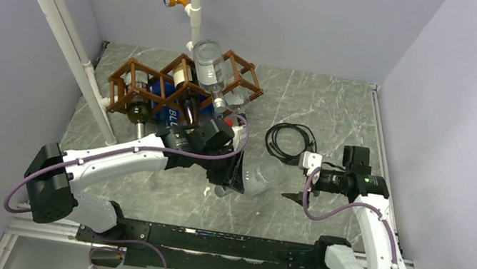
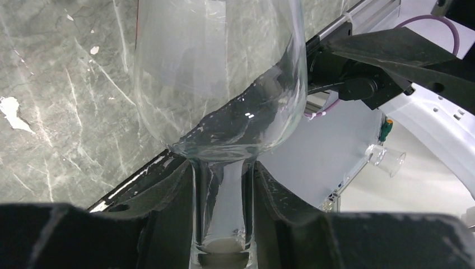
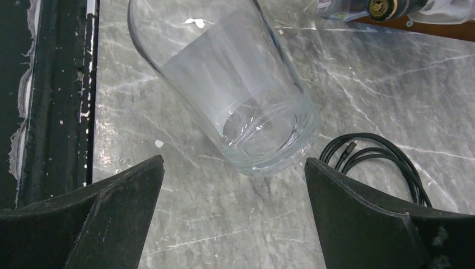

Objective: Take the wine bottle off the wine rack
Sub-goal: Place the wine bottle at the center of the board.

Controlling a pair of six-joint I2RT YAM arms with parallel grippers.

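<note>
The left arm (image 1: pixel 119 159) has smooth white shells along its links and bulky black housings at the joints; the right arm (image 1: pixel 374 221) is built the same way, white links between black joints; a thin purple cable (image 1: pixel 10 196) loops along each arm; a small green light (image 1: pixel 367 178) glows on the right arm's black wrist block; both bases are bolted to a long black rail (image 1: pixel 218 245); the jaws are matte black, broad and wedge-shaped.

Before the wine rack (image 1: pixel 185 90), left of the cable (image 1: pixel 290 141): wine bottle (image 1: pixel 259 175), perhaps on the table (image 1: pixel 340 114).
</note>
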